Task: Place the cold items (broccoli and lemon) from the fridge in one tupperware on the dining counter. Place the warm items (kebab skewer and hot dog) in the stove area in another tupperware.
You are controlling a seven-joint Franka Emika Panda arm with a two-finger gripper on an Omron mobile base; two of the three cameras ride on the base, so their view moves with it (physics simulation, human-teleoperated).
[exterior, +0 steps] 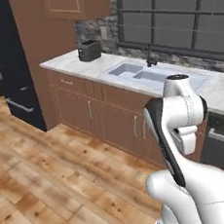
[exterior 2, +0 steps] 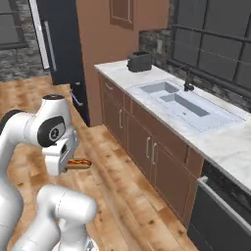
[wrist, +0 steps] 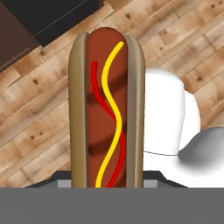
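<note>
Wooden floor [wrist: 35, 113] lies under the hand [wrist: 107, 186] pinching the hot dog [wrist: 107, 109].

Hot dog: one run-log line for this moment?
held: hot dog | gripper: shut on hot dog | location: over wood floor, beside sink counter | tupperware: not reached

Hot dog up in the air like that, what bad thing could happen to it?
The hot dog sticks far out from the tool that grips one end, high over the wooden floor. It might slip and drop there. Its free end could also bump the lower cabinets if the arm swings close.
</note>
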